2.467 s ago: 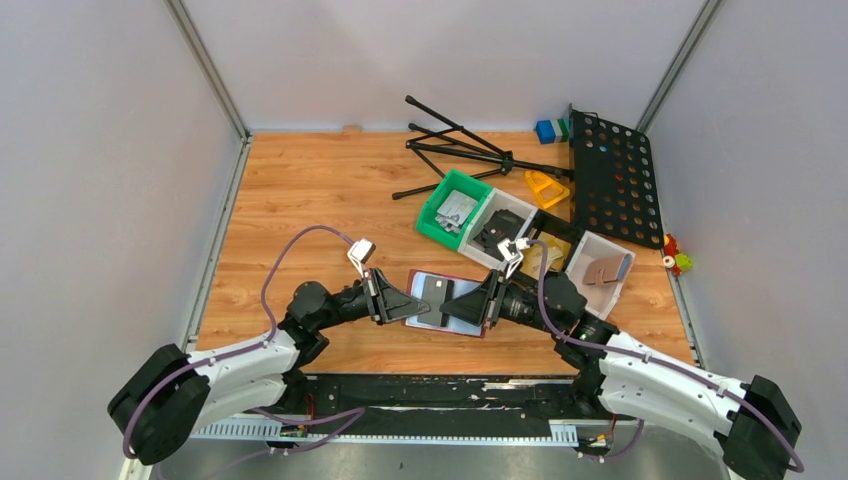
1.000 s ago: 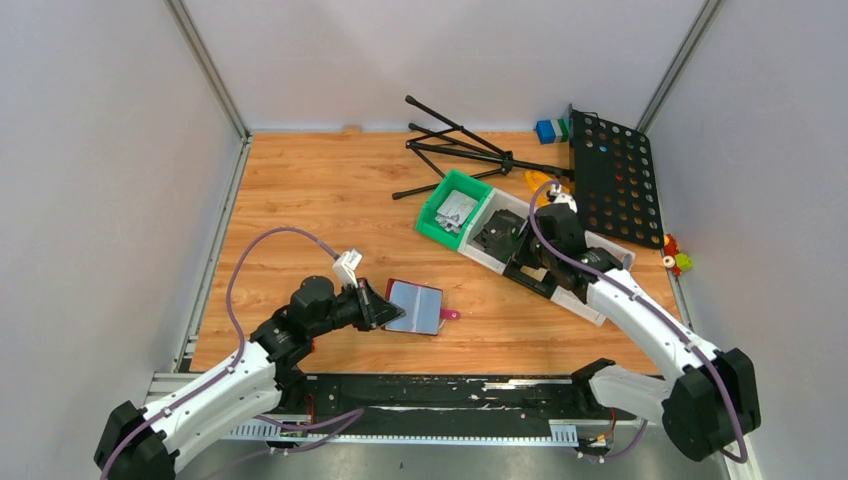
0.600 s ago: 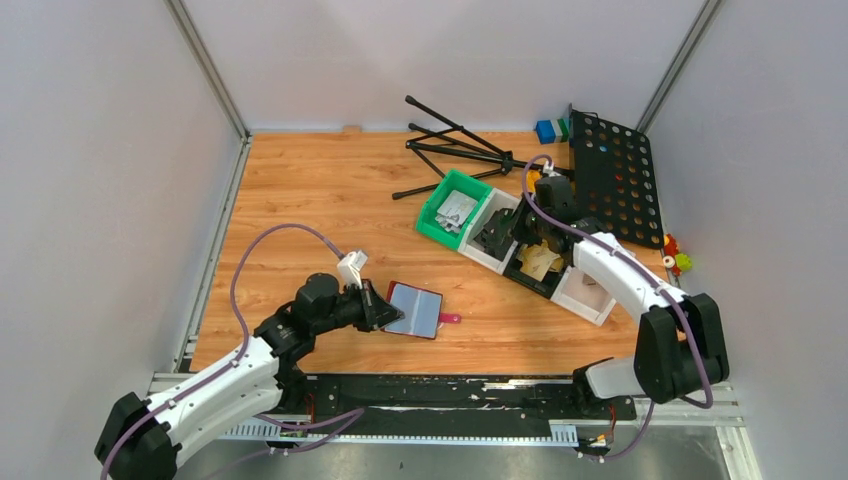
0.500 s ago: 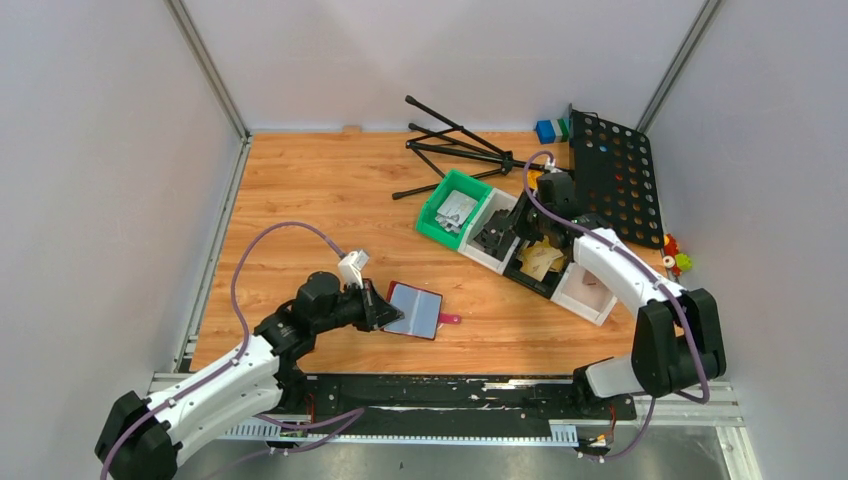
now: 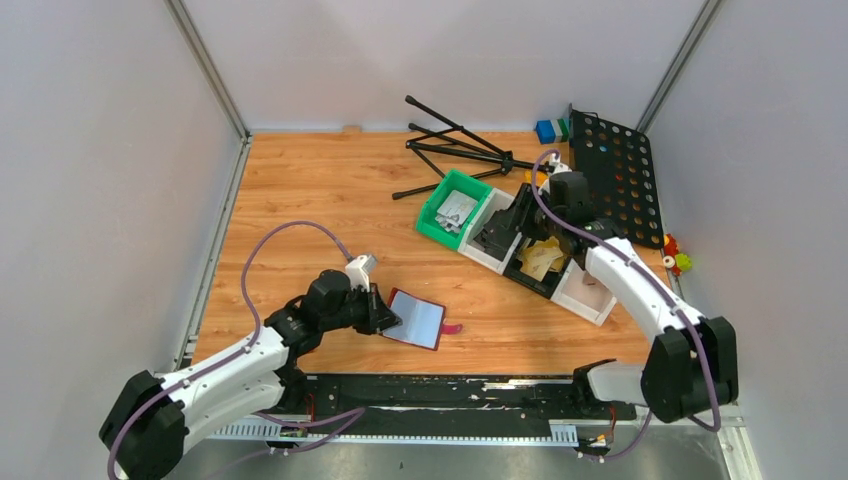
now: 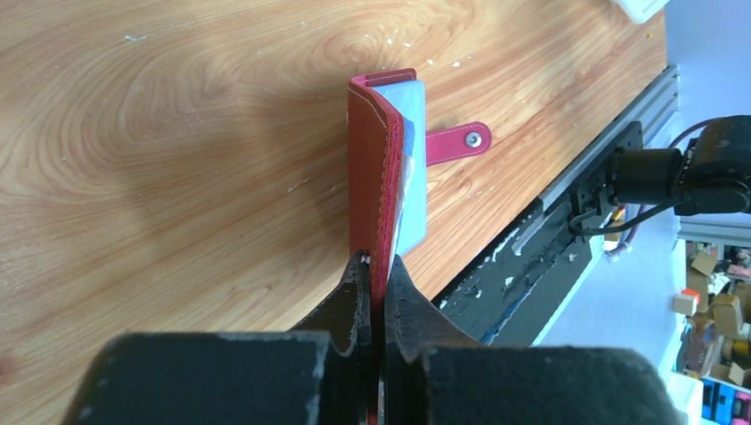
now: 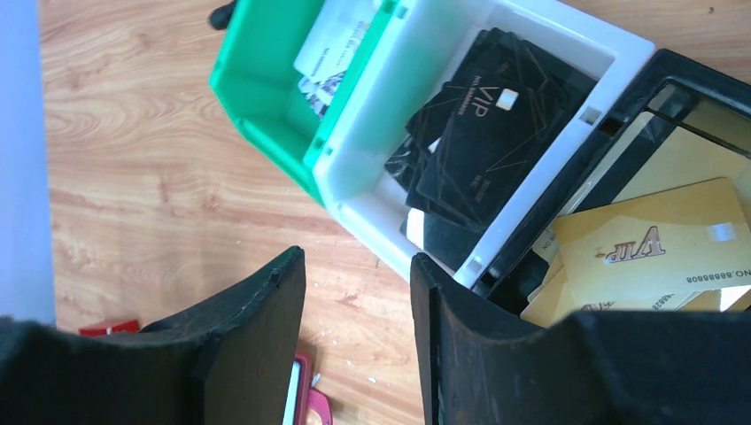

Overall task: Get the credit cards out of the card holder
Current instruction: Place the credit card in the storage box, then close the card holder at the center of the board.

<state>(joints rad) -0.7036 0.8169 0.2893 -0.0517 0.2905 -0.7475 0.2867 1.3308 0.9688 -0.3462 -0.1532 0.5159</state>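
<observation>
Card holder [image 5: 420, 320], likely light and floppy, lay open at 6 o'clock on the desk [image 5: 320, 190], best held by its stitched red cover edge, where the left gripper [image 6: 376, 263] had its jaws clamped, while the right gripper [image 7: 354, 266] hung with jaws parted, empty, at 2 o'clock.

Bright, even light falls from overhead, and the shadows under my arms on the table [image 5: 300, 190] are soft. At my left wrist a broad dim shadow spreads over the wood beside the card holder [image 6: 367, 168], whose stitching is sharp. My left gripper [image 6: 375, 259] is dark and blurred near the lens (the right margin washes out pale). My right gripper [image 7: 359, 266] is soft too, and the gold card [image 7: 655, 243] glints.
</observation>
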